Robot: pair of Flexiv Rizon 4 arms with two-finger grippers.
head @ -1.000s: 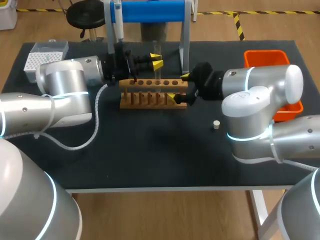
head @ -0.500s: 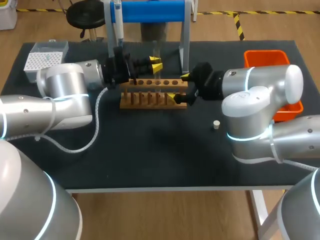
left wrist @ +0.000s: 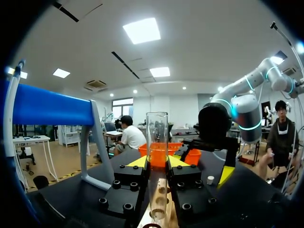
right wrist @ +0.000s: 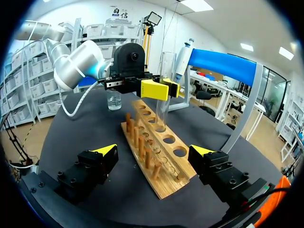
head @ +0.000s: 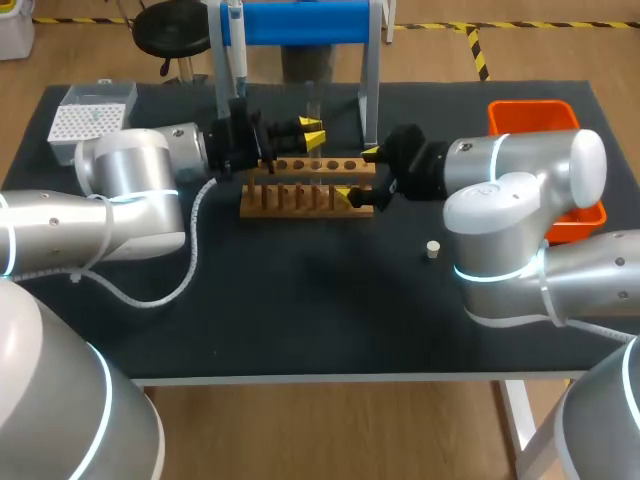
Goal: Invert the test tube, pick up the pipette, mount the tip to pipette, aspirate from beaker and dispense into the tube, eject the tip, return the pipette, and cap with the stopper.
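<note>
While both arms are gathered at the wooden rack [head: 300, 200] in the far middle of the dark surface [head: 300, 320], the left gripper [head: 312, 133] reaches in from the left. Its yellow-tipped fingers [left wrist: 137, 162] are closed on the test tube [left wrist: 157, 142], one on either side of the glass. The tube is clear and stands upright. Its lower end is down at one of the holes in the rack's top rail, though I cannot tell whether it actually rests in the hole.

The right gripper [head: 358, 174] is at the rack's right end with its fingers spread wide, one on the far side and one on the near side. The end of the rack lies between them and they grip nothing. A row of wooden pegs runs along the rack's near side.

Just beyond the rack, at the far edge, stands a frame with a blue crossbar [head: 300, 22]. The pipette [head: 237, 50] hangs at the frame's left end. A white tip box [head: 85, 110] sits in the far left corner and an orange bin [head: 535, 115] in the far right. The small pale stopper [head: 433, 249] lies alone on the surface, nearer and to the right of the rack, just in front of the right arm. A glass beaker [right wrist: 114, 100] holding clear liquid stands to the left of the rack, beside the left arm.
</note>
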